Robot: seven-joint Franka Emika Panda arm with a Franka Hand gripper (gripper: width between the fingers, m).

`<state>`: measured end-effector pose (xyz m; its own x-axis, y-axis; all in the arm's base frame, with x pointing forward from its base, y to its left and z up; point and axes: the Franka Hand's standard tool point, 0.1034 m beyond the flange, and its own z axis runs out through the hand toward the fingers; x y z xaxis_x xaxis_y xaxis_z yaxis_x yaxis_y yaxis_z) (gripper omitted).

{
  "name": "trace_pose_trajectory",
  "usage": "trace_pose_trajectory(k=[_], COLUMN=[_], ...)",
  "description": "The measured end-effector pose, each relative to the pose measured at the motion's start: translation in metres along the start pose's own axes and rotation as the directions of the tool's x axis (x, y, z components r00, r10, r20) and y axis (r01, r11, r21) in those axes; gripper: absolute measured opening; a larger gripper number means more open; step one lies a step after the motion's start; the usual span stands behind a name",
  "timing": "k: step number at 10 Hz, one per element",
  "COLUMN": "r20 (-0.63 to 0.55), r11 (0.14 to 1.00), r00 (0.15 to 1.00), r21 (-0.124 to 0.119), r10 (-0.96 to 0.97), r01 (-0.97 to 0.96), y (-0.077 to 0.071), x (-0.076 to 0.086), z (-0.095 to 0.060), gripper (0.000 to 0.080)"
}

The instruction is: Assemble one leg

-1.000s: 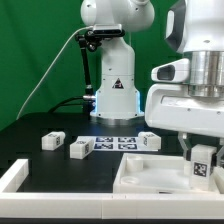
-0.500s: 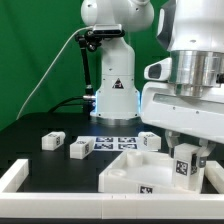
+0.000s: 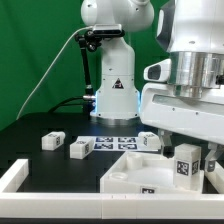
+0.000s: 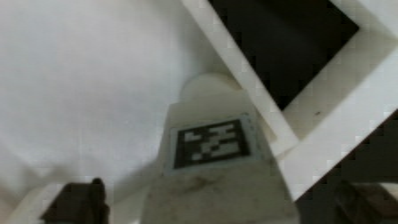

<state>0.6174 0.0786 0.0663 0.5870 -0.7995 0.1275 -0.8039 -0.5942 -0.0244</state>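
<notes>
fingers (image 3: 186, 165) open around leg (image 3: 185, 166), tag facing camera | standing in white panel (image 3: 135, 172) at the exterior view's right | three loose legs on black bench (image 3: 40, 165)

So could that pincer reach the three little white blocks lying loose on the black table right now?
Probably: the pincer already seems to have let go of a leg in the white panel. Nothing stands around the three loose legs, so the way looks open.
</notes>
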Motion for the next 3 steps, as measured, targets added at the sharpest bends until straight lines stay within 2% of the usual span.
trace_pose_trajectory(k=[3], r20=[0.0], r11=[1.0], r00=[1.0], r21=[0.0], r10=[0.0], r01=[0.0], y=[0.0001], x=[0.0], z=[0.0002], gripper=[0.0649])
